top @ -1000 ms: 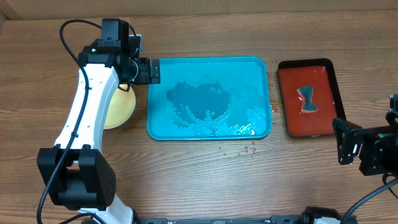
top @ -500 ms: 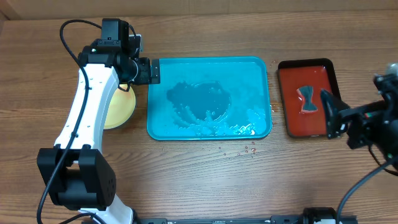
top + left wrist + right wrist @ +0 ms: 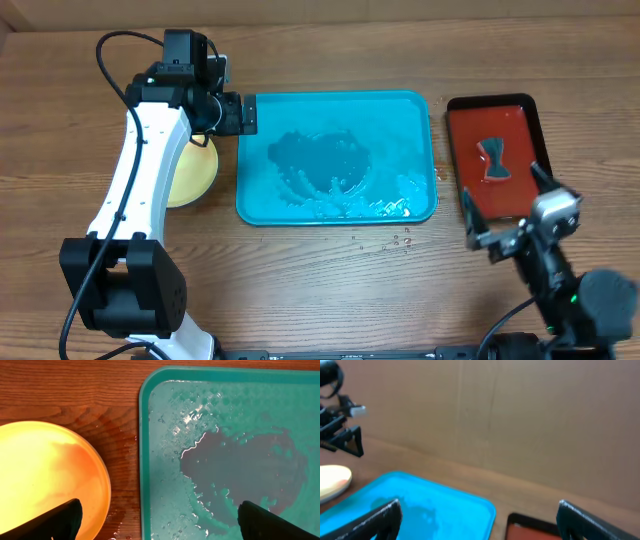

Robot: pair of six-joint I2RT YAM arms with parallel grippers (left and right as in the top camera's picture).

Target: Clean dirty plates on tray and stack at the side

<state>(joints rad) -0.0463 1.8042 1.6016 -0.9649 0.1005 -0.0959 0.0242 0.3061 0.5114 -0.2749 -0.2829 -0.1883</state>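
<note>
The plates (image 3: 192, 178), only a yellow one showing, are sitting left of the bare, wet tray (image 3: 400, 120), so the job is looking nearly done; both left gripper (image 3: 250, 115) and right gripper (image 3: 479, 510) are hanging open.

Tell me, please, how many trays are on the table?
2: the teal tray in the middle; the dark red tray to its right, holding a grey object. None seems hidden.

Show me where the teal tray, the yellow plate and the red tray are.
teal tray (image 3: 340, 95), overhead view, top rim.
yellow plate (image 3: 195, 175), overhead view, its visible right part.
red tray (image 3: 470, 140), overhead view, bare left floor.
</note>
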